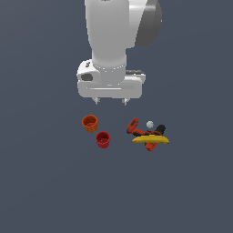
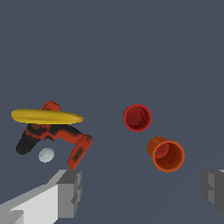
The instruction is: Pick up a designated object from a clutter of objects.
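The yellow banana (image 1: 150, 139) (image 2: 46, 116) lies across the red-and-black power drill (image 1: 142, 131) (image 2: 54, 140), on the exterior view's right. A tiny white ball (image 1: 149, 124) (image 2: 46, 155) sits beside the drill. An orange cup (image 1: 89, 123) (image 2: 166, 154) and a red cup (image 1: 103, 139) (image 2: 137, 117) stand apart from that pile, on the exterior view's left. My gripper (image 1: 109, 101) (image 2: 142, 190) hangs above the surface behind the clutter, open, with nothing between its fingers (image 2: 70, 188). It touches none of the objects.
A plain dark grey surface (image 1: 45, 182) spreads all around the small group of objects. The white arm (image 1: 113, 41) rises above the gripper.
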